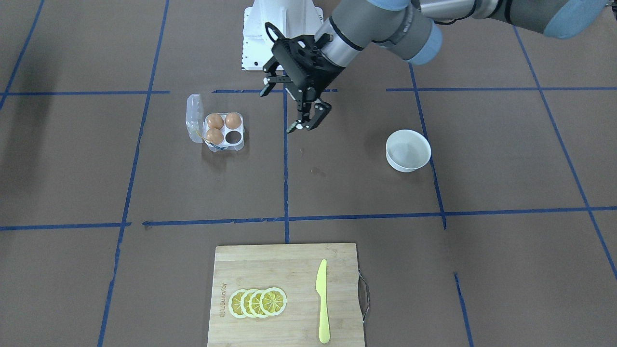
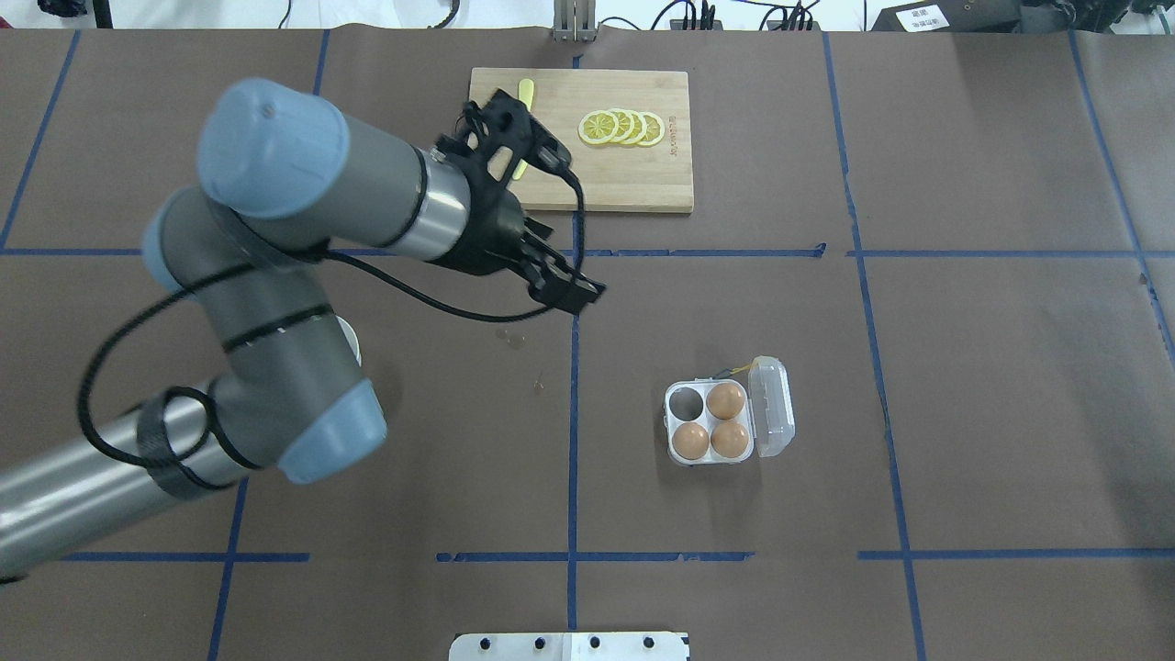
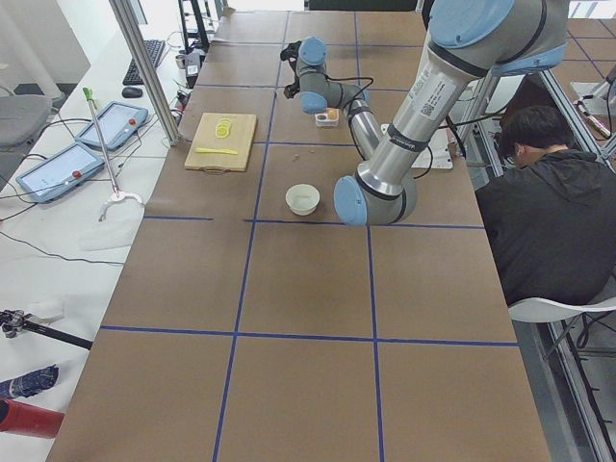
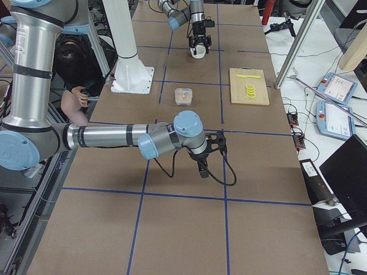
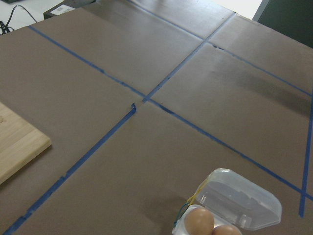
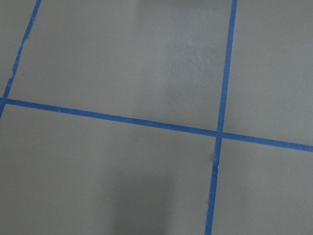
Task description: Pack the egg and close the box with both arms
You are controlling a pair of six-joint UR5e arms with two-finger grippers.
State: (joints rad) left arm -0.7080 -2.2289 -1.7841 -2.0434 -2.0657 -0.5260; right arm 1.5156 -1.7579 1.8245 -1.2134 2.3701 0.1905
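**A:** The left gripper: how does it stand?

**B:** Jaws parted, nothing between them. The front-facing view shows that. From overhead the fingers overlap and the gap is hard to read. It hangs above the table, over a blue tape line, between the box and the white bowl, apart from both.

**A:** And the right gripper?

**B:** It appears only in the exterior right view, high over the near stretch of table, well apart from the box. It is open. Its own wrist camera shows just brown table and tape.

**A:** The eggs?

**B:** Three, brown and alike, so I can't pick out the task's one. Each sits in a cup of the box. The fourth cup is the one on the robot's left, farther from its base. The lid is swung open on the robot's right side, with a yellow string at the box's far edge.

**A:** Do the views disagree anywhere?

**B:** They show different things. The bowl is plain from the front but nearly hidden under the left arm from overhead. The yellow knife shows whole from the front, beside the lemon slices on the cutting board; overhead, the gripper covers most of it. The left wrist view catches the lid, two eggs at its bottom edge and a corner of the board.
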